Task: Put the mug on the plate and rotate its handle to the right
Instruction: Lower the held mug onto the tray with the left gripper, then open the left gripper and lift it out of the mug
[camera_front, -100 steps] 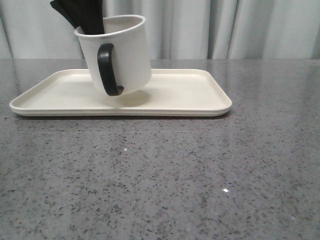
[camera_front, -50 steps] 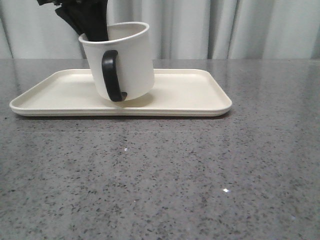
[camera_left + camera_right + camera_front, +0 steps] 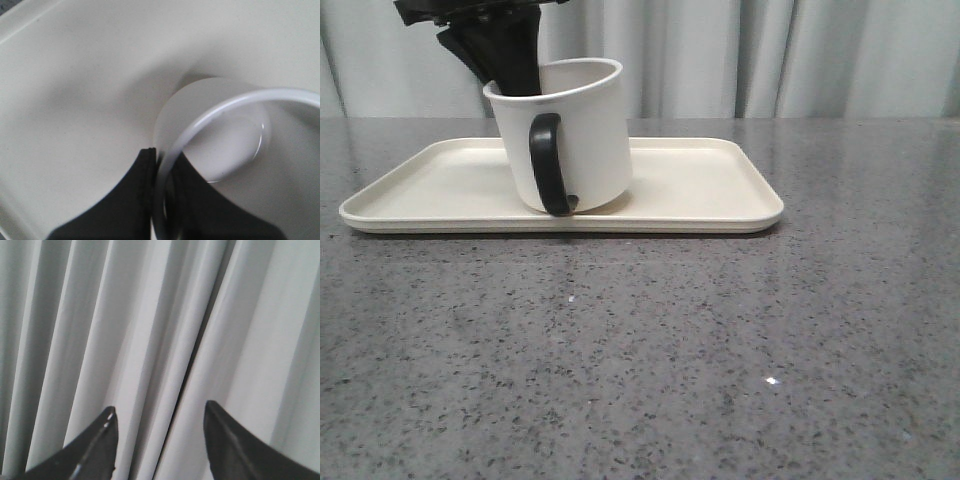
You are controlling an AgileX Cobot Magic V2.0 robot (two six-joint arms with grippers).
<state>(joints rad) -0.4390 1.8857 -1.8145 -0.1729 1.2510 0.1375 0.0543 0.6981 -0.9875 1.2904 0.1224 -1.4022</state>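
White mug (image 3: 575, 135) rim (image 3: 200, 130) sits pinched in our left gripper (image 3: 161, 200) — handle (image 3: 549, 165) hidden here, plain from the front; our right gripper (image 3: 157, 440) is spread before curtain (image 3: 160, 315).

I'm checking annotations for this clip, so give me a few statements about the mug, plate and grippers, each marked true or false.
1. The mug stands on the plate. True.
2. The handle points right. False: it faces the camera.
3. The left gripper pinches the mug's rim. True.
4. The right gripper holds the plate. False: it is open, facing the curtain.
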